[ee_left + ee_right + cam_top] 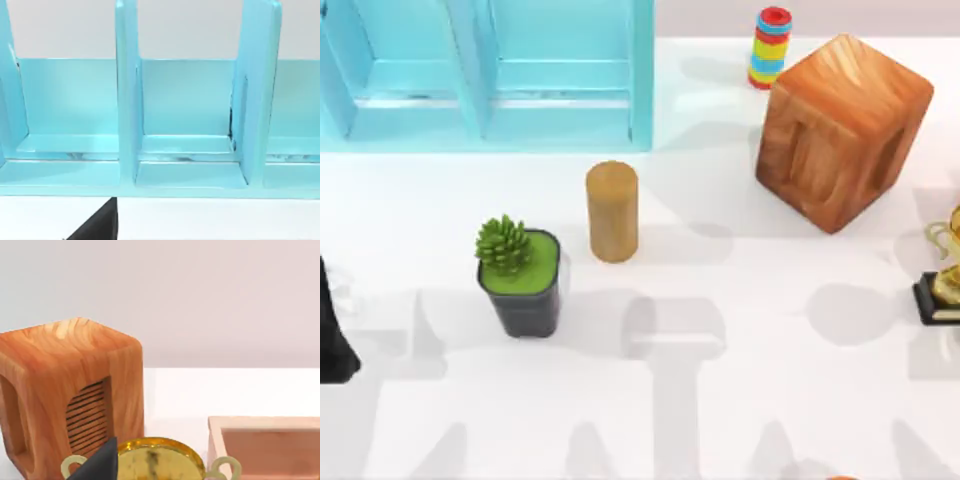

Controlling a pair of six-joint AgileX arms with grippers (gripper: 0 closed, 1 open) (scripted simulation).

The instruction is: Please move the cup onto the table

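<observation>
A dark part of the left gripper [97, 225] sits closest to the left wrist camera, over the white table [215, 220] just before the front edge of the turquoise shelf unit [185, 115]. How wide this gripper stands I cannot tell. From above, a dark object [332, 330] is at the table's [720, 400] left edge, about halfway back.

The shelf unit [490, 80] fills the table's back left corner. A dark plant pot [525, 285] with a green succulent stands left of centre, and a tan wooden cylinder [612, 212] stands upright just behind it and to its right, apart from it. A big wooden cube [840, 130] sits tilted near the back right corner, with a stack of coloured rings [770, 48] behind it at the back edge. A gold trophy [945, 270] on a black base stands at the right edge.

A dark part of the right gripper [97, 462] hangs right by the trophy's bowl [157, 460], with the cube [65, 390] beyond and a pale pink box [265, 445] beside it. Its width I cannot tell either.
</observation>
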